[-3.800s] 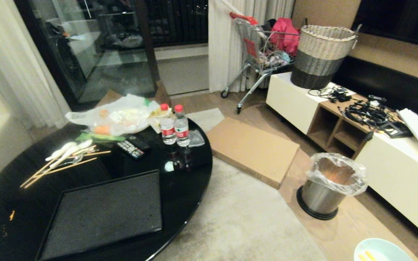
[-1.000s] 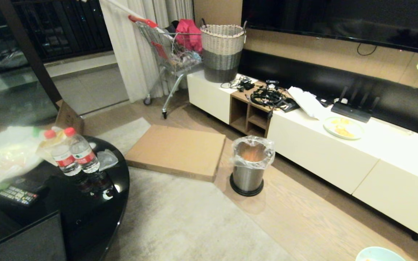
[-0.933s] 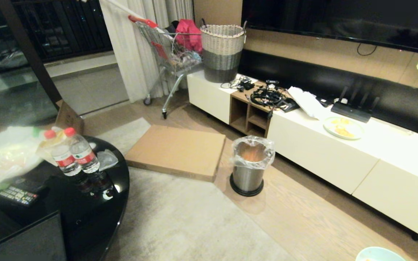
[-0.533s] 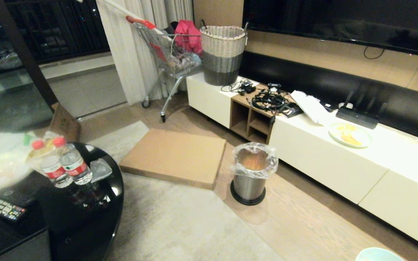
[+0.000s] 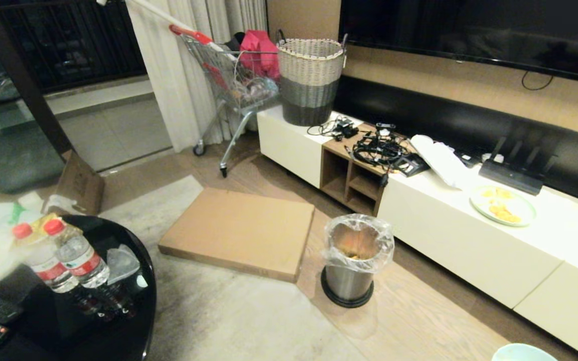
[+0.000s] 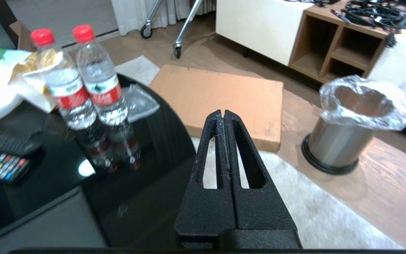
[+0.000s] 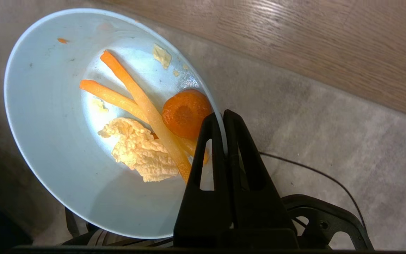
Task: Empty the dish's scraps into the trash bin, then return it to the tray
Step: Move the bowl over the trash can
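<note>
Your right pincer (image 7: 223, 118) is pinching the rim of the small pale bluish-white bowl (image 7: 65, 141), orange carrot and pale peel scraps (image 7: 146, 120) inside. The shiny steel bin (image 5: 354, 260) stands centre frame, apparently well apart. Your left pincer (image 6: 223, 114) is pressed together.

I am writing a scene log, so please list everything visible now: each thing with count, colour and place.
dish: 1, pale blue, clamped at rim, above rug
scraps: several, orange and yellow, inside dish
trash bin: 1, steel, clear liner, on floor
water bottles: 2, clear, red caps, black table
cardboard: 1, brown, flat on floor
woven basket: 1, white-grey, on cabinet
plate: 1, pale green, on cabinet
left gripper: shut, empty
right gripper: shut on dish
</note>
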{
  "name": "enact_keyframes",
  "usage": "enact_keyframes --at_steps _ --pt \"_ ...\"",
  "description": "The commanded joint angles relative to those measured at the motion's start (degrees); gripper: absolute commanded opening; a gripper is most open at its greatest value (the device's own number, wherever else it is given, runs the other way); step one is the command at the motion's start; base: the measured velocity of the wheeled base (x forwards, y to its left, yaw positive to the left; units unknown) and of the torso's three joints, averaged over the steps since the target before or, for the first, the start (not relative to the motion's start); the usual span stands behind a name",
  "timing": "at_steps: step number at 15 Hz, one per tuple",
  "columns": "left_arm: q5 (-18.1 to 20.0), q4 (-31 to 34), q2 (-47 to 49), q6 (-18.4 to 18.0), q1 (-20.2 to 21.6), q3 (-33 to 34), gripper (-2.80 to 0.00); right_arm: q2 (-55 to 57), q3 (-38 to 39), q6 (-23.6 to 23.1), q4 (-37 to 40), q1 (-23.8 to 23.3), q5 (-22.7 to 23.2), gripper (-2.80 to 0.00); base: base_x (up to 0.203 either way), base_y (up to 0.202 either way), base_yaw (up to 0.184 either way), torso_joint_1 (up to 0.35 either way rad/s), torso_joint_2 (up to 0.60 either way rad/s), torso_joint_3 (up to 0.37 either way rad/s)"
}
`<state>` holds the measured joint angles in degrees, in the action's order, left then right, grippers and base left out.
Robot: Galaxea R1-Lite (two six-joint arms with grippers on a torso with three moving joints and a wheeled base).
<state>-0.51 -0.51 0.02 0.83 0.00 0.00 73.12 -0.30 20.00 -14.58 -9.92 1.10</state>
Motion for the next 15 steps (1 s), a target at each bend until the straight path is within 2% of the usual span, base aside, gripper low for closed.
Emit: enact_keyframes --at_steps 1,4,15 --pt "-0.02 -0.02 -0.02 -0.04 0.00 0.00 -2.80 0.09 0.04 0.12 -0.10 -0.01 0.05 -2.80 0.186 0.000 0.006 0.002 0.01 0.002" --pt "-0.05 -0.02 -0.02 -0.04 0.00 0.00 -2.80 0.09 -0.05 0.12 -0.19 -0.01 0.05 -2.80 0.164 0.000 0.004 0.005 0.00 -0.001" --pt "-0.10 -0.02 -0.02 0.05 0.00 0.00 -2.80 0.27 0.30 0.15 -2.21 -0.01 0.01 -2.80 0.000 0.000 0.000 0.000 0.00 0.000"
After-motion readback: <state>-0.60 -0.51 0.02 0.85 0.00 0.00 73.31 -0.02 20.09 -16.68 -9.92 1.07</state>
